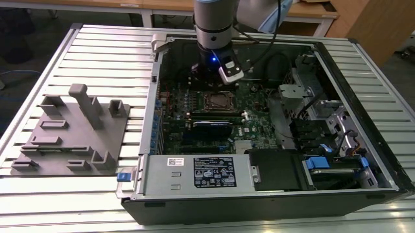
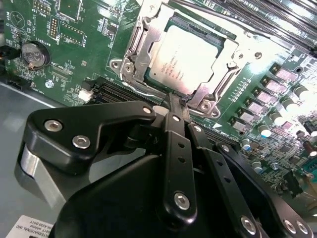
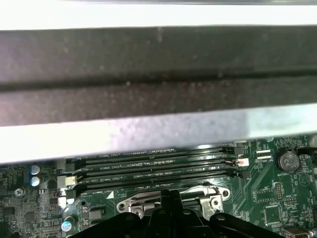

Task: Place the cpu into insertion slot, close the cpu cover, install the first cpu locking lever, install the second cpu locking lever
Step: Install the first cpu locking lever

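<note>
The cpu (image 2: 185,59), a dull silver square, lies in the insertion slot (image 1: 219,102) on the green board. The cpu cover (image 2: 143,39) is folded down flat around it as a silver frame. My gripper (image 2: 172,101) hangs low over one edge of the socket, its black fingers (image 2: 174,144) pressed together and shut. The tips meet right at a thin wire lever (image 2: 133,90) that runs along that edge; I cannot tell whether they pinch it. My gripper (image 3: 168,194) shows over the cover's edge in the first wrist view. In the exterior view my gripper (image 1: 211,80) sits just behind the socket.
The open computer case (image 1: 363,97) lies on a slatted table, with a power supply (image 1: 194,172) at its front. Long black memory slots (image 3: 153,168) and a dark case wall (image 3: 158,74) are close behind the socket. A grey fixture (image 1: 71,131) stands at the exterior view's left.
</note>
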### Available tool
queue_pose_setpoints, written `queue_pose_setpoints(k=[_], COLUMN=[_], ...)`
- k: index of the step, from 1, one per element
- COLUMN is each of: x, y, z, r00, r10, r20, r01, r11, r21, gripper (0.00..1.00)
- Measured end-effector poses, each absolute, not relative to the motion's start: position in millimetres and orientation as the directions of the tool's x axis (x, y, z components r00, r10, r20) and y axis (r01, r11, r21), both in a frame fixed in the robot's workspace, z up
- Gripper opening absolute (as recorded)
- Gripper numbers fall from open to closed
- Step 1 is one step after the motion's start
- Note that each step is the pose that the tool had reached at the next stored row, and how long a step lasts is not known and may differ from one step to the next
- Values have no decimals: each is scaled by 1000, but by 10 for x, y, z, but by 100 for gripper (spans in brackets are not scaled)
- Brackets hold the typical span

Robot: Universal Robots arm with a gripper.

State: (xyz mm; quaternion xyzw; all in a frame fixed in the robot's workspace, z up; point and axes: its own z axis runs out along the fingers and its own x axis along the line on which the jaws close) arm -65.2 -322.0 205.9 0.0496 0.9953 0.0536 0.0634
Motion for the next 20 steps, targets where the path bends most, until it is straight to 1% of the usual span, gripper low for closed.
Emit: queue_pose_setpoints(k=[11, 14, 20], x=[-622, -610, -595], y=[-3220, -3220, -3220], z=[2132, 2132, 2129], r00=[-988, -991, -991], r10=[106, 106, 106], r20=[-108, -82, -81], r01=[94, 97, 97], r11=[989, 989, 989], r21=[112, 109, 109], gripper=[10, 10, 10])
